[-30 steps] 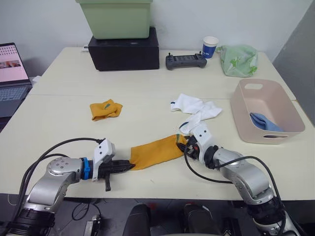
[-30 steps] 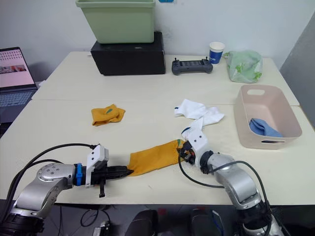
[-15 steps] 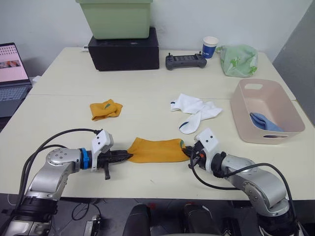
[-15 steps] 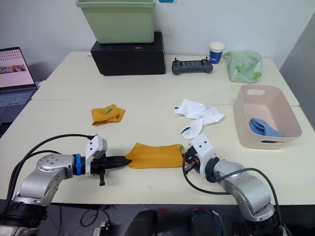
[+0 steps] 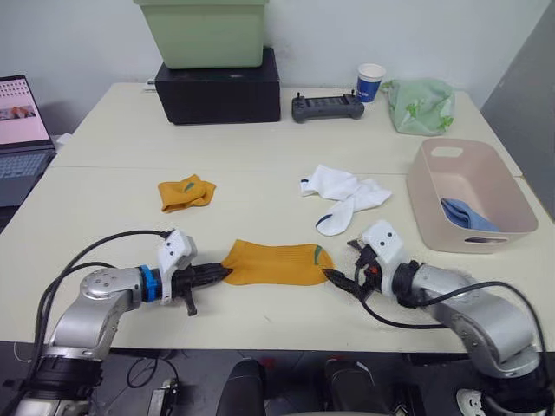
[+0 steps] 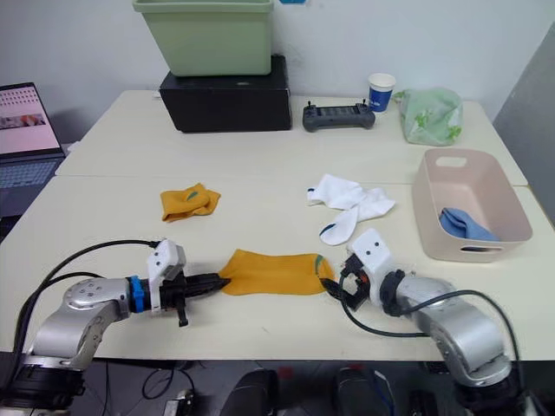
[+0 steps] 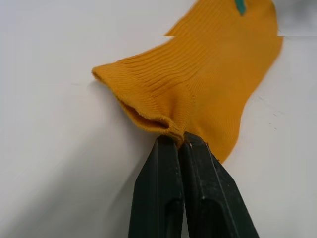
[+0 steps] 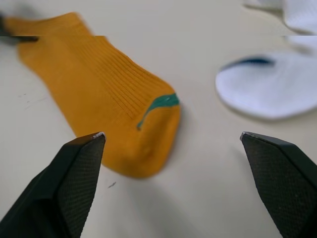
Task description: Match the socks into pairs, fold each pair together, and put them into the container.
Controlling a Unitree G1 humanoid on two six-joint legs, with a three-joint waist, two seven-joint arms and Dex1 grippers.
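Left eye view: cream table (image 5: 260,130), left pincer (image 5: 224,273) pinching orange sock (image 5: 277,263), right pincer (image 5: 340,279) spread wide

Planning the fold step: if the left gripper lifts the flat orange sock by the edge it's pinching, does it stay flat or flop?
Likely flops: the flat orange sock is thin ribbed knit, bunching where the left gripper pinches it. Probably very light. The right gripper is open, so the far end would likely drag, not slide freely, on the table.

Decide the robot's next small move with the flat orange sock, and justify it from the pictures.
Probably fetch the crumpled orange sock: its mate, the flat orange sock, lies spread; the left gripper pinches its cuff, and the right gripper is open and free.
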